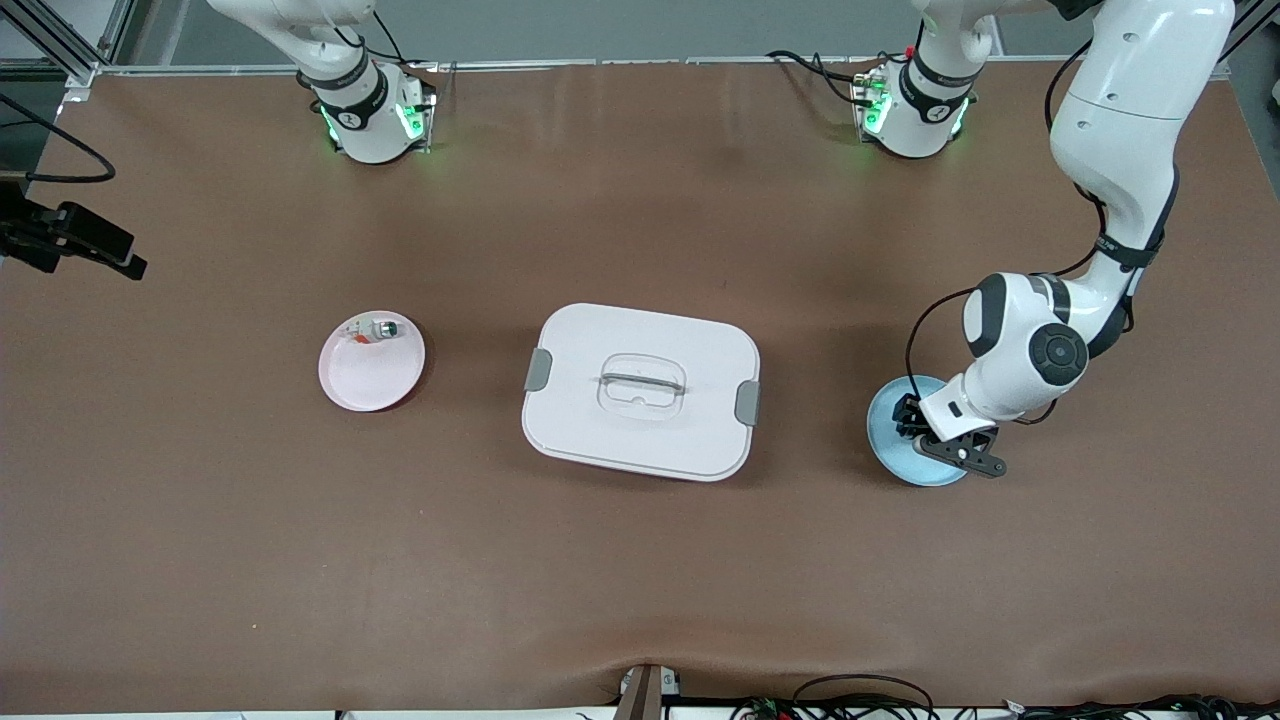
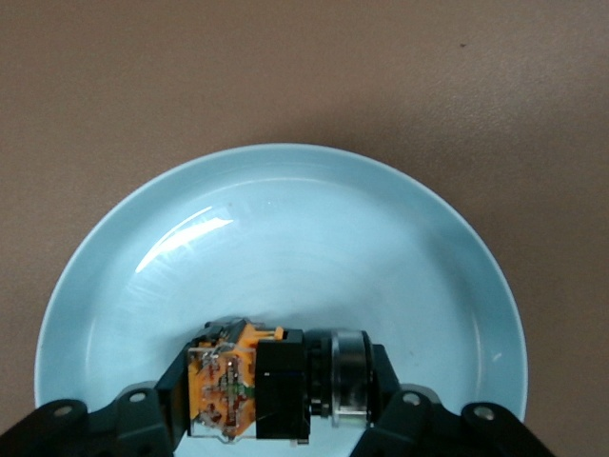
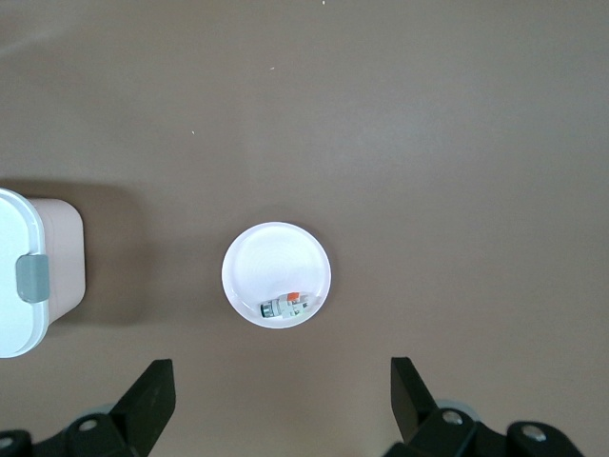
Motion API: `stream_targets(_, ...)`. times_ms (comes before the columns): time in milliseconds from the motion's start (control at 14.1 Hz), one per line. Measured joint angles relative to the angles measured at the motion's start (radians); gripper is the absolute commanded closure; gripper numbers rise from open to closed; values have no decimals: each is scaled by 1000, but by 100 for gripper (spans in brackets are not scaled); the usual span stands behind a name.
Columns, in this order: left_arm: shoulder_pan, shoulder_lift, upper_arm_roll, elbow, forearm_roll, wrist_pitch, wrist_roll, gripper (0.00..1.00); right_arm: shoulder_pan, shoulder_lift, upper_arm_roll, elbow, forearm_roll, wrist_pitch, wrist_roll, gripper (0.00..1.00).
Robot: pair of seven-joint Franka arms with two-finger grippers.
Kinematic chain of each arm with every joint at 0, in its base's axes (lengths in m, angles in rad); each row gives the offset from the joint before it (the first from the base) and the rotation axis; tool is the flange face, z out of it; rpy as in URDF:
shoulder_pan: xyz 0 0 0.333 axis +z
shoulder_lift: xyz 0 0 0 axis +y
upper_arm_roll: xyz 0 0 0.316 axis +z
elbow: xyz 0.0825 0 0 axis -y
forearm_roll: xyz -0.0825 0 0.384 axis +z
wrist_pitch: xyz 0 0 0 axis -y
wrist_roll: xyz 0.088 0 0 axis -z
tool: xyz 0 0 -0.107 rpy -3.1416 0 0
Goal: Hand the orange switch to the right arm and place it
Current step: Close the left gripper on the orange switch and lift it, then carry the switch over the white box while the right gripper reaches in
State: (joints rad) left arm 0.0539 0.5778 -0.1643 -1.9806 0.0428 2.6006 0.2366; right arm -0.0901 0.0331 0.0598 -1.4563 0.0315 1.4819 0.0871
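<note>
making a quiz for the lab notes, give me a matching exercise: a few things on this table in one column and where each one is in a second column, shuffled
Things:
1. orange switch
2. white-and-clear switch
3. lidded white box
4. right gripper

Places or states:
A. lying on the pink plate
B. in the middle of the table, between the two plates
C. open, high over the pink plate
D. gripped by the left gripper on the blue plate

Pairs: 1-D, 2-A, 3-B, 4-C
</note>
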Motion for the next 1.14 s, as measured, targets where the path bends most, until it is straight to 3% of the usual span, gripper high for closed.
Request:
stream_targets(568,-1,-121,-19,22,0,-99,0,100,-11,0,-4,0,0,0,0,0)
stream_targets(922,1,-229,-55,124,-5,-360,-38,100,-11,0,-4,0,0,2,0,0)
stream_targets(1135,0,-260,-108,240,-82,-532,-150,100,-11,0,-4,0,0,7,0,0)
